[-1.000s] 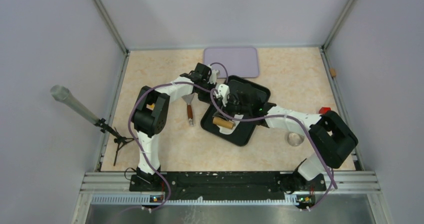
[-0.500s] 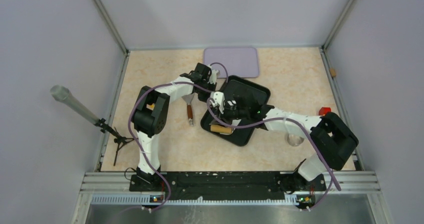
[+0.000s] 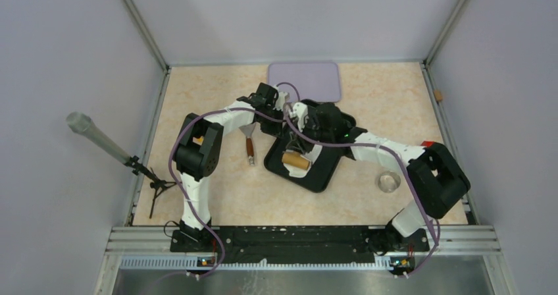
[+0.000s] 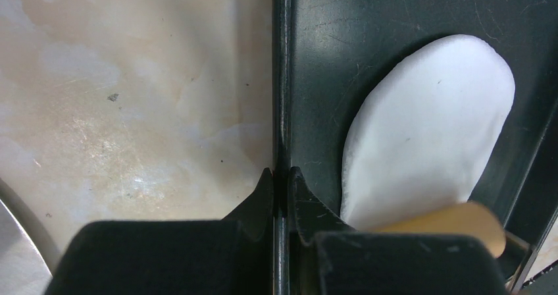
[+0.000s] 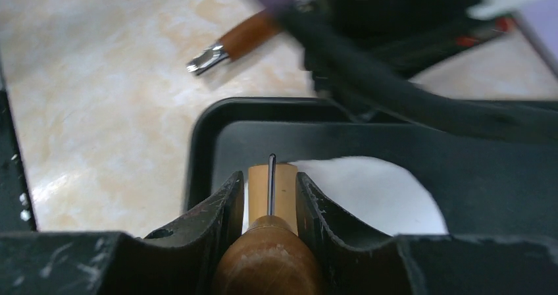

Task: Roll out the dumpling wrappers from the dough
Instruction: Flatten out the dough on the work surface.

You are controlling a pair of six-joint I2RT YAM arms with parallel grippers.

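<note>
Top view: black tray (image 3: 335,125) sits turned at an angle mid-table, on the marbled table (image 3: 210,196). Left gripper (image 3: 281,119) is at the tray's far-left rim; right gripper (image 3: 299,151) reaches in from the right over the tray, with the rolling pin (image 3: 296,161) at its tip. Dough (image 3: 301,172) is a flat white patch on the tray floor near the tray's left corner, right under the pin. Scraper (image 3: 250,147) with a wooden handle lies on the table just left of the tray, not touching it. Purple board (image 3: 304,81) is at the far edge behind the tray, and the glass dish (image 3: 388,182) is on the table to the right, well apart from the tray. Left wrist view: left gripper (image 4: 281,176) has its fingers pinched together on the thin tray rim (image 4: 281,78), with table to the left and tray floor to the right. Dough (image 4: 428,130) is a smooth flattened oval lying inside the tray, and the tan pin end (image 4: 447,219) overlaps its near edge. Right wrist view: right gripper (image 5: 270,183) is clamped on the rolling pin (image 5: 266,262) at its brown handle, the pale roller poking out ahead between the fingers. Dough (image 5: 368,189) lies flat on the tray just beyond and right of the roller. The scraper's handle (image 5: 247,35) is on the table past the tray rim.
</note>
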